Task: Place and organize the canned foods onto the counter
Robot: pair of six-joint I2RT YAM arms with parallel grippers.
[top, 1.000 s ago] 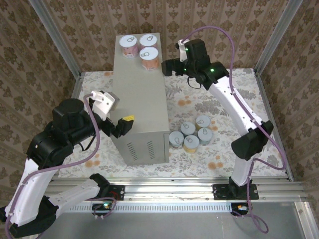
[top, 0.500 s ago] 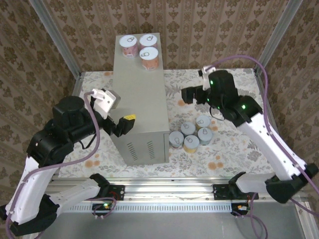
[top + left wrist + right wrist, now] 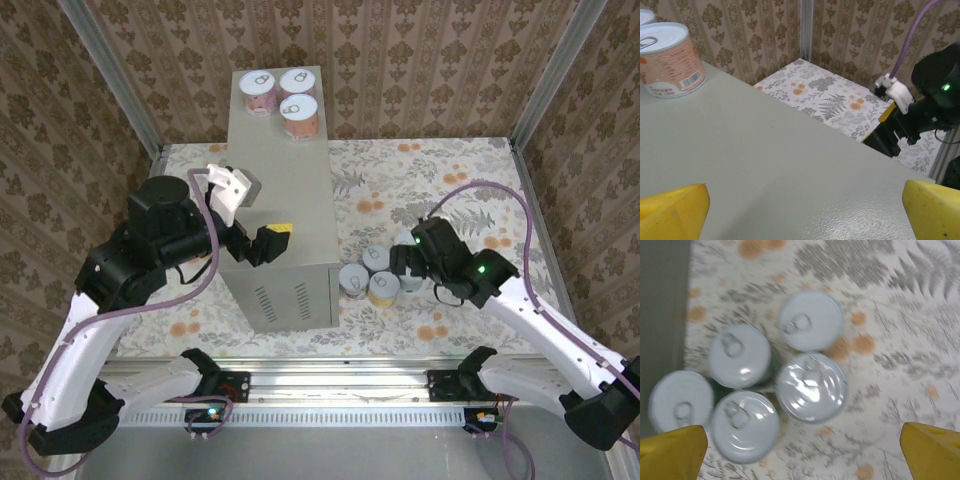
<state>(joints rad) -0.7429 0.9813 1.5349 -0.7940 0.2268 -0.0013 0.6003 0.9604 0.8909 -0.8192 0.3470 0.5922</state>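
the right gripper [image 3: 802,452] has its yellow fingertips [image 3: 670,450] spread wide with nothing between them, tilted above the right-hand edge of the five cans [image 3: 811,386] bunched on the flowered floor [image 3: 900,315] just beside the counter [image 3: 285,200]. the left gripper [image 3: 805,210] is spread wide and empty too, hovering over the near end of the counter top.

three cans [image 3: 281,95] already stand together at the counter's far end, so i'd say the job is partway through and the step in hand is reaching for the next can. the bunch is tight, lids nearly touching. i reckon the next move calls for coming down on a can at the outside of the bunch, where the fingers can slip past its sides without knocking its neighbours.

the right wrist view gives the pull tabs and how closely the cans crowd each other. the overhead view gives what that one leaves out: the three cans up top and the bare stretch of counter in front of them. the left wrist view catches a pink can's label [image 3: 670,60] close up.
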